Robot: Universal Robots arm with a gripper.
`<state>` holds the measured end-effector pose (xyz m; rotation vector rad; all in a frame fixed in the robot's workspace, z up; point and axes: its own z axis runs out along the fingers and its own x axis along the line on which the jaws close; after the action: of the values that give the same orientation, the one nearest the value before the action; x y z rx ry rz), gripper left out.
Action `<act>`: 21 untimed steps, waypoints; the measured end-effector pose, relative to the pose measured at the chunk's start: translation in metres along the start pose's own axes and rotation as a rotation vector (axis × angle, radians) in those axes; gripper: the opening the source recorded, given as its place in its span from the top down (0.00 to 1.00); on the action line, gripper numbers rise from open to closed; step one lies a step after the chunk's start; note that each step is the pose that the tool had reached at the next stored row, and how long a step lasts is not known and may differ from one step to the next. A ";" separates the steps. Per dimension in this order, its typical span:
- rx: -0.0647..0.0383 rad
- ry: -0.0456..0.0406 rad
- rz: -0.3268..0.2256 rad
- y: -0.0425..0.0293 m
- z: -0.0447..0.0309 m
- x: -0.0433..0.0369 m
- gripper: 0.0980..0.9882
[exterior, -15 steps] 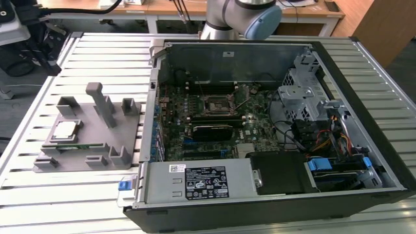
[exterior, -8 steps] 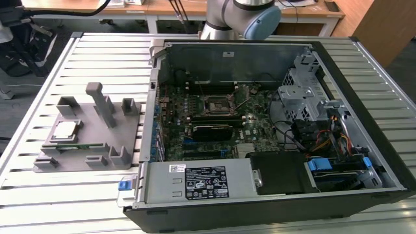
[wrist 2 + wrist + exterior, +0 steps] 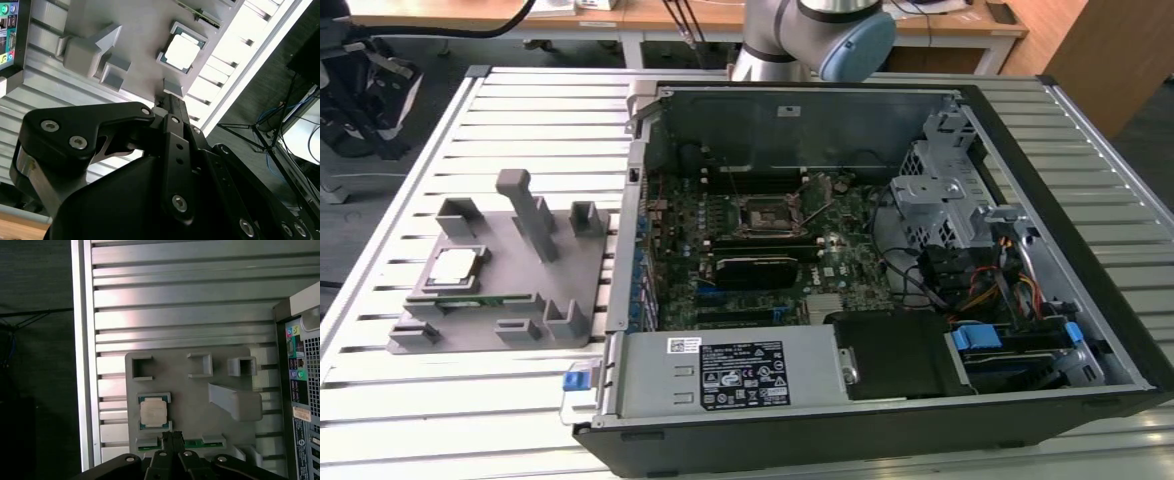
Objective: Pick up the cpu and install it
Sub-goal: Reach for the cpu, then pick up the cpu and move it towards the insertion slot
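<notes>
Slatted aluminium table [image 3: 534, 110] carries everything I am working with: a grey plastic fixture [image 3: 567, 280] near the table's edge at the exterior view's left, and an open computer case [image 3: 881, 440] just beside it, filling most of the rest of the surface. From my seat the task reads as barely begun. The cpu [image 3: 458, 267] lies flat, metal top up, in its square recess on the fixture, on the side of the fixture away from the case, and nothing touches it. In the first wrist view the gripper [image 3: 173, 436] looks to be at the green memory stick [image 3: 195, 443] in its slot, but it hangs high above the fixture, about over the chip. Its jaws look pressed together with nothing between them (I judge this from both wrist views, where the black links converge to a single tip). Inside the case, the motherboard socket [image 3: 754, 213] sits mid-board and looks unfilled to me, though I cannot tell how its frame or lever stands. So, as I judge it, nothing is done yet: the grasp, the carry across to the case and the seating in the socket are all left.
</notes>
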<state>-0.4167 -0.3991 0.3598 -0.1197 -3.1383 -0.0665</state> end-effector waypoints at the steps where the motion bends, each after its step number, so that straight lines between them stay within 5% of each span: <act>1: 0.000 0.0000 0.000 0.0000 0.0000 0.0000 0.99; 12: 0.000 0.0000 0.000 0.0000 0.0006 0.0004 0.99; 21: -0.001 0.0036 -0.036 -0.0052 0.0095 0.0029 0.99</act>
<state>-0.4199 -0.4037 0.3500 -0.0637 -3.1371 -0.0675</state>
